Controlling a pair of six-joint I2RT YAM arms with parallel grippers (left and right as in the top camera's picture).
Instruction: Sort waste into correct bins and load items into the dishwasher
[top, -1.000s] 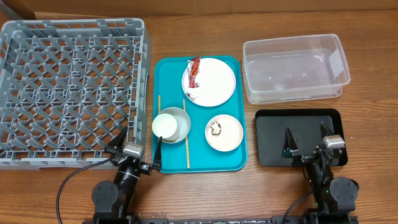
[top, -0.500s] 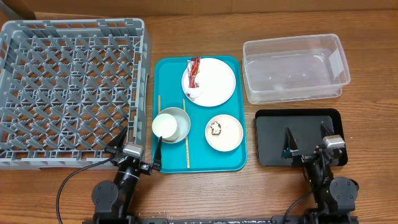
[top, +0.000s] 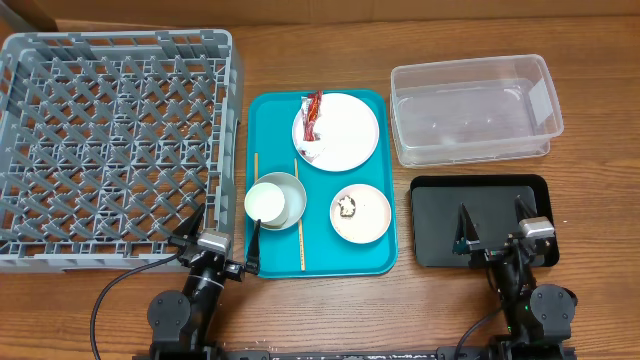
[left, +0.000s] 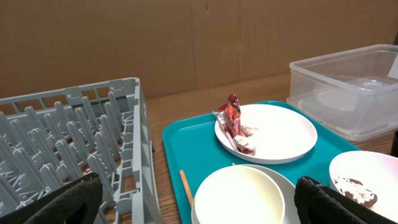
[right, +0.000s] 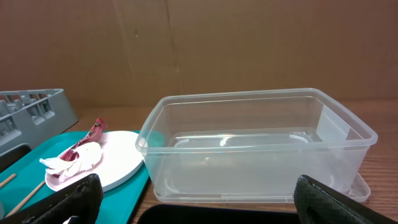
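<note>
On the teal tray (top: 270, 110) a white plate (top: 345, 128) holds a red-and-white wrapper (top: 311, 113) and a white tissue (top: 312, 152). A white dish (top: 361, 212) holds a brown lump and rice (top: 346, 207). A white cup (top: 266, 202) sits in a grey bowl (top: 292, 190), with two chopsticks (top: 300, 235) beside them. The grey rack (top: 110, 140) is at the left, the clear tub (top: 472, 108) and black tray (top: 480, 215) at the right. My left gripper (top: 222, 240) is open near the tray's front left corner. My right gripper (top: 492, 228) is open over the black tray.
A brown cardboard wall stands behind the table. In the left wrist view the rack wall (left: 134, 143) is close on the left, and the cup (left: 239, 196) lies straight ahead between the fingers. In the right wrist view the tub (right: 255, 146) fills the middle.
</note>
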